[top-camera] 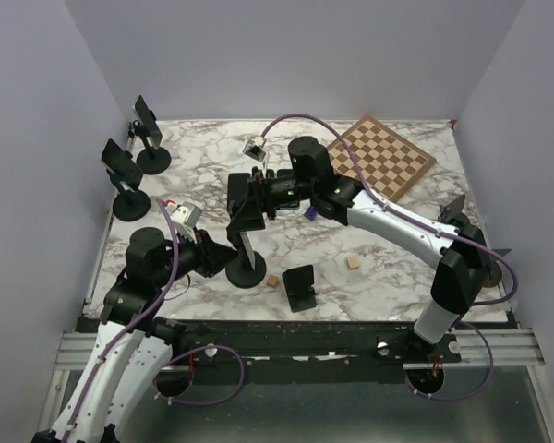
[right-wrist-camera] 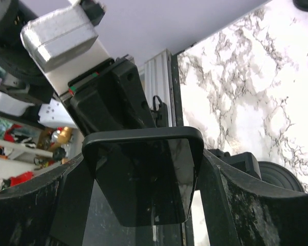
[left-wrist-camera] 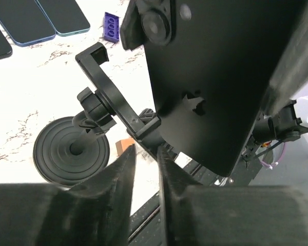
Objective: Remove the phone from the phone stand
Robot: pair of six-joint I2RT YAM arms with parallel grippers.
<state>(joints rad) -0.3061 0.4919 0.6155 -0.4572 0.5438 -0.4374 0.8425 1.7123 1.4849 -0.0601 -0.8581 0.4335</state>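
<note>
The black phone (top-camera: 244, 210) is held above the table in my right gripper (top-camera: 246, 196), which is shut on its edges. In the right wrist view the phone (right-wrist-camera: 143, 179) sits between both fingers (right-wrist-camera: 236, 200). The black phone stand (top-camera: 246, 269) has a round base (left-wrist-camera: 66, 154) and an empty clamp (left-wrist-camera: 103, 84). The phone (left-wrist-camera: 215, 77) hangs to the clamp's right, clear of it. My left gripper (top-camera: 224, 257) is at the stand's stem. Its fingertips (left-wrist-camera: 127, 154) are nearly shut next to the stand's lower bracket (left-wrist-camera: 148, 132).
Two more stands with phones (top-camera: 122, 166) (top-camera: 148, 120) are at the back left. A chessboard (top-camera: 383, 157) lies back right. Two wooden cubes (top-camera: 354, 262) (top-camera: 272, 281), a small black holder (top-camera: 300, 286) and a purple brick (left-wrist-camera: 111, 26) are nearby. Flat phones (left-wrist-camera: 20, 20) lie beyond the stand.
</note>
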